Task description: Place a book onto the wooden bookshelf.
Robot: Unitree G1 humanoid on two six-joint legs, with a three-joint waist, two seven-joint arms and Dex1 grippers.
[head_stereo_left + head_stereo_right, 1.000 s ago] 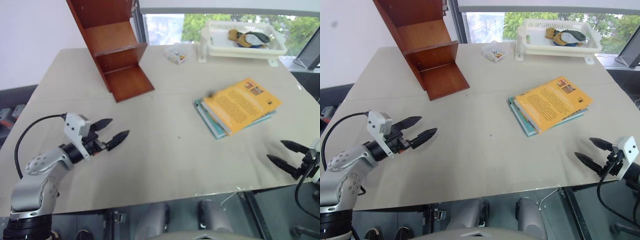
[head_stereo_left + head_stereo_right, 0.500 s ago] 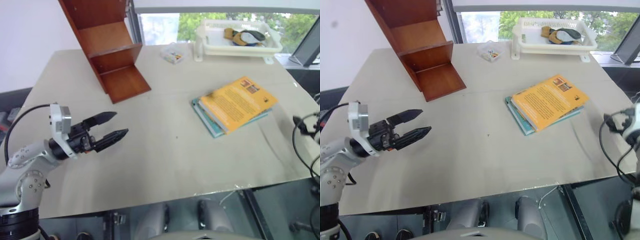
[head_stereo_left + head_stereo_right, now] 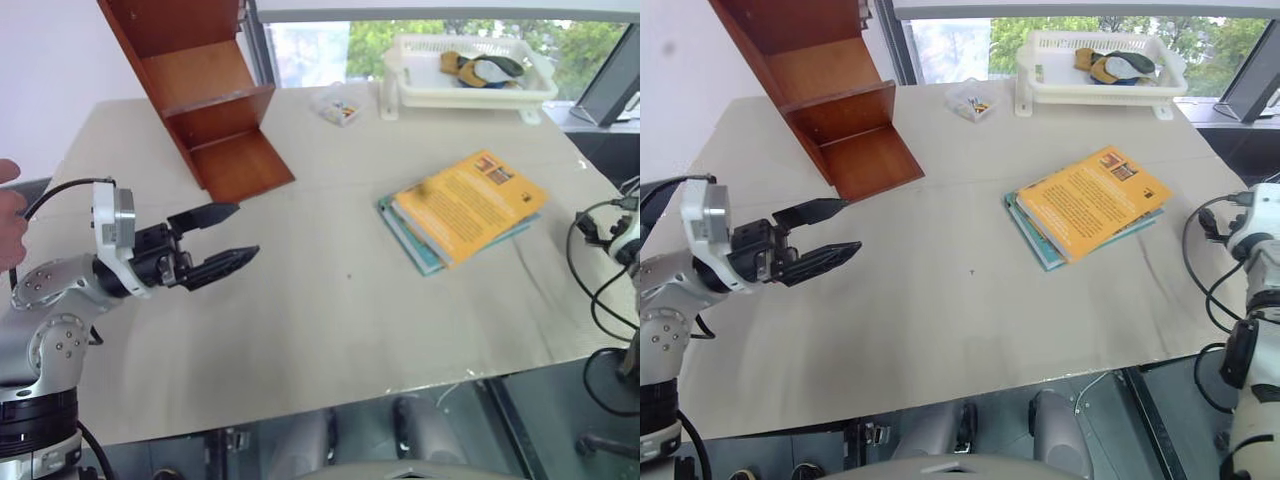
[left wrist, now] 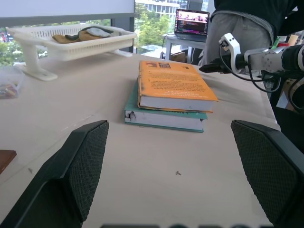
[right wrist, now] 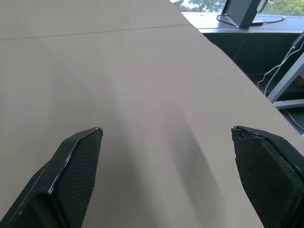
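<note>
The book [image 3: 470, 203], orange-yellow with small pictures at its far end, lies flat on a teal book [image 4: 161, 118] at the table's right middle. The wooden bookshelf [image 3: 205, 105], reddish-brown, stands at the far left of the table. My left gripper [image 3: 243, 231] hangs open and empty above the table's left side, pointing right toward the books and well short of them. My right gripper [image 5: 167, 129] is open with nothing between its fingers. It hovers at the table's right edge, to the right of the books, and appears beyond them in the left wrist view [image 4: 209, 68].
A white plastic basket [image 3: 465, 90] with cloth items stands at the far right, and a small clear box [image 3: 340, 108] sits beside it. A person's hand [image 3: 6, 212] shows at the left edge. A person [image 4: 247, 23] stands beyond the table by a laptop [image 4: 192, 21].
My right gripper has travelled from the table's near right corner forward along the right edge. The left gripper has risen a little and swung toward the books. The books have not moved.
</note>
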